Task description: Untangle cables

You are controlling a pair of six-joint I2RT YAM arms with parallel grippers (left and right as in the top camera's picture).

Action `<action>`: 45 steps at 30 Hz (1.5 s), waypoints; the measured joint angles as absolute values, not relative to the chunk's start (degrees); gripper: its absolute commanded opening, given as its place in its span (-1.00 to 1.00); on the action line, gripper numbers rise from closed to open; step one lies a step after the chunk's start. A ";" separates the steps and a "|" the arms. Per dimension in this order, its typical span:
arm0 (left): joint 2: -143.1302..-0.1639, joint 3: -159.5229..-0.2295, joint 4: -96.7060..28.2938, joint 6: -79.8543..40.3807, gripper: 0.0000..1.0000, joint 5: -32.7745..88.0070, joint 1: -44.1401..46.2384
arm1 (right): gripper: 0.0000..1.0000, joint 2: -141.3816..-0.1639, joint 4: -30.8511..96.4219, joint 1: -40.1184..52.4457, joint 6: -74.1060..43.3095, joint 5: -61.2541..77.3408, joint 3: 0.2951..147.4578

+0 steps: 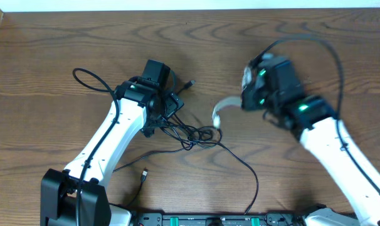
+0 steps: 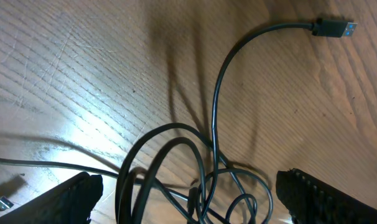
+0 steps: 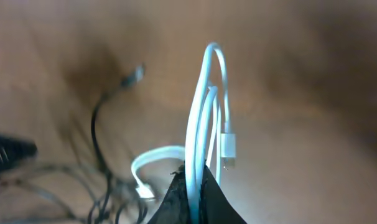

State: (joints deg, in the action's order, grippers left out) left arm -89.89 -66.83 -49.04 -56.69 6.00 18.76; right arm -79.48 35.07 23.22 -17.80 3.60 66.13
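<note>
While left jaws spread over black cables (image 1: 189, 134), right jaws pinch white cable (image 3: 196, 124).

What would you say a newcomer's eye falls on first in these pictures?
The white cable stands out most: bright loops pinched in the shut right gripper, lifted to the right of the table's middle. Next comes the knot of black cables lying mid-table on the wooden table, with the open left gripper right over its loops.
</note>
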 measured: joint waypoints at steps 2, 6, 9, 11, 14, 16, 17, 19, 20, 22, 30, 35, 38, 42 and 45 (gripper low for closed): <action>-89.89 -66.83 -49.01 -56.71 0.90 6.02 18.76 | -0.98 -79.48 33.67 19.59 -15.55 4.05 69.21; -89.89 -66.83 -49.04 -56.71 0.90 6.02 18.76 | -0.98 -79.33 28.10 10.94 -13.52 10.94 73.14; -89.89 -66.83 -49.04 -56.71 0.90 6.00 18.76 | -0.98 -79.26 27.11 6.07 -11.00 11.46 73.36; -89.89 -66.83 -49.04 -56.71 0.90 6.00 18.76 | -0.98 -79.35 26.50 3.33 -8.71 6.90 73.36; -89.89 -66.83 -49.01 -56.69 0.90 6.00 18.76 | -0.98 -80.34 22.31 -0.67 -5.23 -2.90 73.36; -89.89 -66.83 -49.01 -56.69 0.90 5.98 18.76 | -0.98 -81.80 18.74 -2.96 -2.96 -7.73 73.38; -89.89 -66.83 -49.01 -56.71 0.90 6.00 18.76 | -0.98 -83.02 16.27 -4.45 -1.21 -10.09 73.41; -89.89 -66.83 -49.04 -56.69 0.90 6.00 18.76 | -0.98 -85.69 12.19 -7.11 2.57 -13.19 73.45; -89.89 -66.83 -49.01 -56.71 0.90 6.02 18.76 | -0.98 -87.35 10.17 -8.78 4.89 -14.41 73.45; -89.89 -66.83 -49.01 -56.71 0.90 6.00 18.76 | -0.98 -90.63 6.59 -11.88 8.99 -15.97 73.45; -89.89 -66.83 -49.06 -56.71 0.90 6.00 18.76 | -0.98 -102.06 -4.54 -26.13 25.06 -22.17 73.43; -89.89 -66.83 -49.06 -56.71 0.90 6.02 18.76 | -0.98 -104.53 -6.66 -34.30 31.05 -23.05 73.43; -89.89 -66.83 -49.04 -56.71 0.90 6.02 18.76 | -0.98 -105.38 -6.74 -39.22 33.08 -21.15 73.43; -89.89 -66.83 -49.04 -56.69 0.90 6.00 18.76 | -0.98 -106.48 -6.59 -47.27 33.67 -13.82 73.43; -89.89 -66.83 -49.06 -56.71 0.90 6.00 18.76 | -0.98 -107.22 -6.83 -51.79 33.34 -10.39 73.43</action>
State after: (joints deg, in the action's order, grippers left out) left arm -89.89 -66.83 -49.06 -56.71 6.00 18.76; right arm -107.22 -6.83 -51.79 33.34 -10.39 73.43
